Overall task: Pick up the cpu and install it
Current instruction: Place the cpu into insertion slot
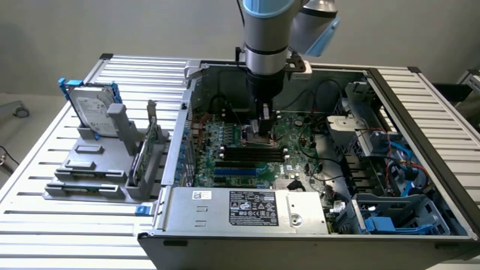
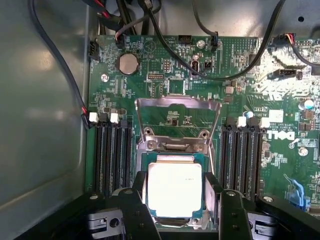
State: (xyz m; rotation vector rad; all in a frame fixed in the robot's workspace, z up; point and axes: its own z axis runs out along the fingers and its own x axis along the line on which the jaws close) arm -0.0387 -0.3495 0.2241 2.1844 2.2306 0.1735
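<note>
Silvery-grey cpu [image 2: 174, 189] is sitting right over the socket [image 2: 150, 150], with the gripper [image 2: 175, 202] clamping its fingers [image 2: 139, 205] on two opposite edges.
The arm is reaching down into the open computer case [image 1: 420, 112], and the load plate [image 2: 177, 117] is standing raised just beyond the socket. I can't tell whether the chip is fully seated. It is looking light, thin and stiff with a slick top, so I'm judging the side edges the only safe hold. Its underside is probably fragile, and tilting is risking damage.
</note>
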